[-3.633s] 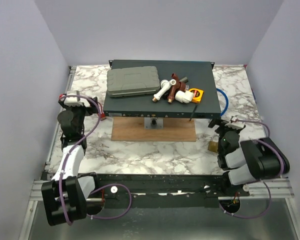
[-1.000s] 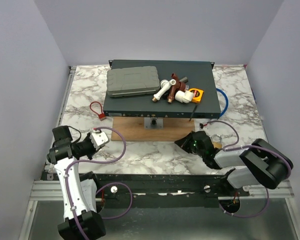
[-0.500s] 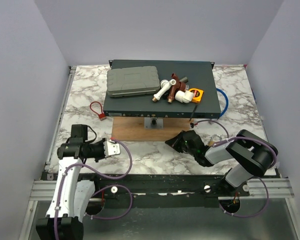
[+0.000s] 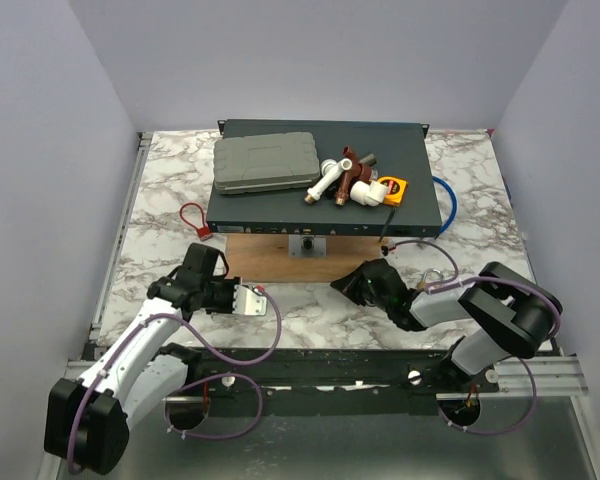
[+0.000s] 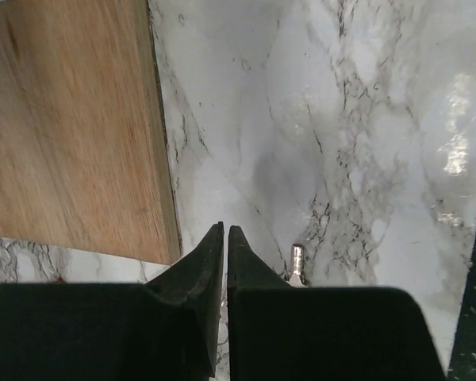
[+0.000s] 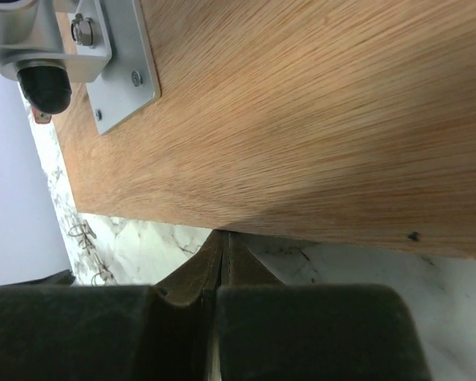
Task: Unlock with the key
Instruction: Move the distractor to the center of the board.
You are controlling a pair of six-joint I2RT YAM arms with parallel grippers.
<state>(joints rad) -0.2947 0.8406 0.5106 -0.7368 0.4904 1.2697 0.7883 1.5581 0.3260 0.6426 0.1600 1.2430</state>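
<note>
We record a marble table (image 4: 170,170) bearing a wooden board (image 4: 300,268) centrally, a red loop (image 4: 192,218) at nine o'clock, a blue cable (image 4: 450,205) at three, and a padlock (image 4: 437,273) at four.

A small bunch of silvery keys on thin wire rings (image 6: 86,238) lies flat on the marble surface (image 6: 135,238), ahead of the right claw (image 6: 220,252) and off to its left, just past the edge of the wooden board (image 6: 301,119). A brass padlock with a silver shackle (image 4: 435,276) lies on the surface behind that claw, close against its arm. Its body is mostly hidden, so it is unclear whether it is locked.
</note>
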